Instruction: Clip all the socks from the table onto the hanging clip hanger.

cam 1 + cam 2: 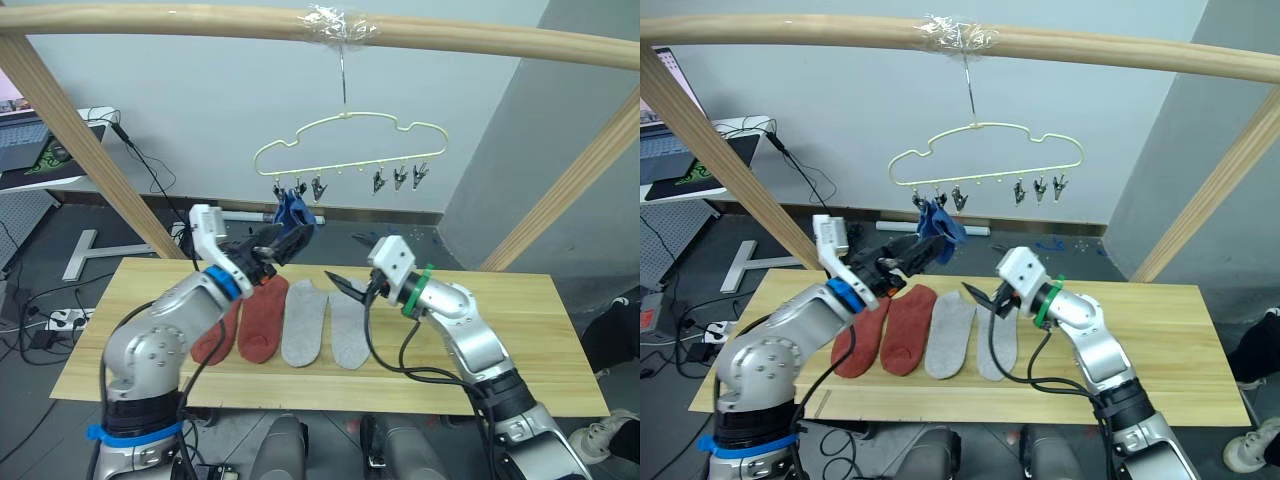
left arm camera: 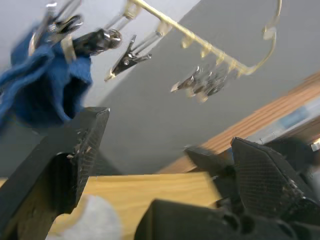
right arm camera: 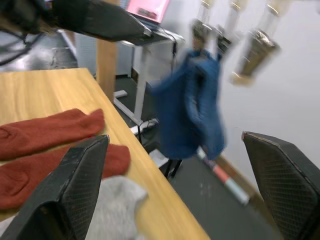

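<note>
The pale yellow-green clip hanger hangs by its hook from the wooden pole. Blue socks dangle from its leftmost clips, and the other clips hold nothing. On the table two rust-red socks and two light grey socks lie side by side. My left gripper is open just below the blue socks, which show in the left wrist view. My right gripper is open above the grey socks' far ends, empty, with the blue socks ahead of it.
A wooden pole frame crosses overhead and slants down on both sides of the table. A desk with a laptop stands at the far left. Cables and a power strip lie on the floor.
</note>
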Robot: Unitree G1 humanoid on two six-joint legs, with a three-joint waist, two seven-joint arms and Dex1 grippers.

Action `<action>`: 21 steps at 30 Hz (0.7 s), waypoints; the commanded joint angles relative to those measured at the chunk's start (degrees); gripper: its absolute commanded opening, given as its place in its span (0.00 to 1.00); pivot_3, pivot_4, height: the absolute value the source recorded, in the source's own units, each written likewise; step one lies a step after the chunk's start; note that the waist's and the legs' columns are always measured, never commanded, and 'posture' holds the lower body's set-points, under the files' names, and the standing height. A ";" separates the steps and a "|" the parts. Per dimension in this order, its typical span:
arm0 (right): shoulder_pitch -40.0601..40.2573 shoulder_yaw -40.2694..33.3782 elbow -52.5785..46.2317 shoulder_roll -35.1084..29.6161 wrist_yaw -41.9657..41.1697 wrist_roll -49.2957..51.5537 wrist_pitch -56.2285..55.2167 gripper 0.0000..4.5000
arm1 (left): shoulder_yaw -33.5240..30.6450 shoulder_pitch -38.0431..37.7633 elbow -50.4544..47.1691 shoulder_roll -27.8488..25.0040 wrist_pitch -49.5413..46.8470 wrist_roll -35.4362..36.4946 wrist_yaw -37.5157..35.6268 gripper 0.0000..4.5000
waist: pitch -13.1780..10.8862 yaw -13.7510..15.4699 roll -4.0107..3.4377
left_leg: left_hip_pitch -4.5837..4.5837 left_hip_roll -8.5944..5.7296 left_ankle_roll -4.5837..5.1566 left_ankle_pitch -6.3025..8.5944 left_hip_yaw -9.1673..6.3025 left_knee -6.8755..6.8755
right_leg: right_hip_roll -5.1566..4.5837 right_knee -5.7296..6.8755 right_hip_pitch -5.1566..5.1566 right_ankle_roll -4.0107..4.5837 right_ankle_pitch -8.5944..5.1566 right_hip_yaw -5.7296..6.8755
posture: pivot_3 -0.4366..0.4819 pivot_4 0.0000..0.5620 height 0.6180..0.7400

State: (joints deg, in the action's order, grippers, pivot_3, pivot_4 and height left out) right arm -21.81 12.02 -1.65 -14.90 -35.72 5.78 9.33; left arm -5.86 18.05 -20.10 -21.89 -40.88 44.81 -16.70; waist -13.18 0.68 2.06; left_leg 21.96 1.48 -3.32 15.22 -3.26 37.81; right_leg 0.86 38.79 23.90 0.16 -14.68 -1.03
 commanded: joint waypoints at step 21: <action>-6.91 -12.51 -18.16 -3.45 1.34 19.85 19.34 1.00 | 8.04 11.11 25.69 13.01 32.54 -32.89 4.54 0.60 | -0.08 -0.83 -0.13 | 0.24 0.03 0.04 0.01 0.04 0.00 | 0.09 0.02 0.21 -0.01 0.00 0.02 | 0.47 0.36 1.00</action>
State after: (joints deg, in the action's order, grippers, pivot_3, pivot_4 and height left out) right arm -27.39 1.15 -16.61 -18.40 -35.17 23.96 27.96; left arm 2.98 27.76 5.22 -9.33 -10.99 13.47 -12.96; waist -13.25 -0.15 1.93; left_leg 22.20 1.50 -3.27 15.23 -3.22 37.81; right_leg 0.94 38.81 24.11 0.15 -14.68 -1.02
